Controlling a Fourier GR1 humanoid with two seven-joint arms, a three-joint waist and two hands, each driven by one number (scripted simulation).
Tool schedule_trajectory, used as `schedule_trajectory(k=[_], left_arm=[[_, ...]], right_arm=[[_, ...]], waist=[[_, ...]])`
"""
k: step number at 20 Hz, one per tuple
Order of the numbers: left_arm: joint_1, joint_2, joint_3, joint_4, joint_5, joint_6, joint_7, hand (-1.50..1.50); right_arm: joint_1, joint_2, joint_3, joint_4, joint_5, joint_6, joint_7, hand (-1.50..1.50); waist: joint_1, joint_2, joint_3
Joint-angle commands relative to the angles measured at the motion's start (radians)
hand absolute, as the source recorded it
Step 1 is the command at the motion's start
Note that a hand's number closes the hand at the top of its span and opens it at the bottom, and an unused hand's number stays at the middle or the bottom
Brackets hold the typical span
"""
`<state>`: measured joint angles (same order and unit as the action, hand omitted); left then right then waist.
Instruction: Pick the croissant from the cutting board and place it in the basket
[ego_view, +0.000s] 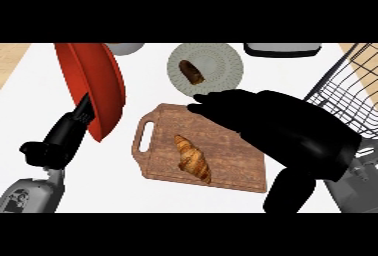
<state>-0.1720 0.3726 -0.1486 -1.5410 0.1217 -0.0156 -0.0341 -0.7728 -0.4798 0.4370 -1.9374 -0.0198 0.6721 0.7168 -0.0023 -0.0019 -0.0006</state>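
— How far along was the job?

— Barely begun. The left hand (63, 137) rested at the near left, holding up a tilted red plate. The right hand (284, 127) hung over the wooden cutting board (232, 172), fingers extended and spread, pinching nothing.

— And the pastry?

— The golden-brown croissant (193, 158) lay flat on the board, just left of and below that right hand, not yet grasped.

— Where did it have to go?

— Into the black wire basket (347, 85), just right of the hand and beyond. Grasping, lifting and carrying all remained. Farther off sat a pale round plate (229, 62) bearing a brown morsel (192, 72).
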Motion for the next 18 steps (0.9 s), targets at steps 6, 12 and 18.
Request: schedule_trajectory(k=[6, 12, 18], left_arm=[[-0.026, -0.014, 0.033, -0.023, -0.013, -0.045, 0.031, 0.0], [-0.058, -0.033, 0.06, -0.015, -0.043, -0.06, 0.073, 0.0], [-0.03, -0.032, 0.106, -0.005, -0.039, -0.104, 0.045, 0.0]], right_arm=[[0.232, 0.113, 0.052, 0.065, 0.307, -0.102, -0.239, -1.5], [0.214, 0.235, 0.072, 0.222, 0.441, -0.152, -0.333, -1.5], [0.279, 0.294, 0.115, 0.332, 0.617, -0.272, -0.481, -1.5]], waist=[[0.007, 0.004, 0.001], [0.007, 0.003, 0.001], [0.006, 0.002, 0.001]])
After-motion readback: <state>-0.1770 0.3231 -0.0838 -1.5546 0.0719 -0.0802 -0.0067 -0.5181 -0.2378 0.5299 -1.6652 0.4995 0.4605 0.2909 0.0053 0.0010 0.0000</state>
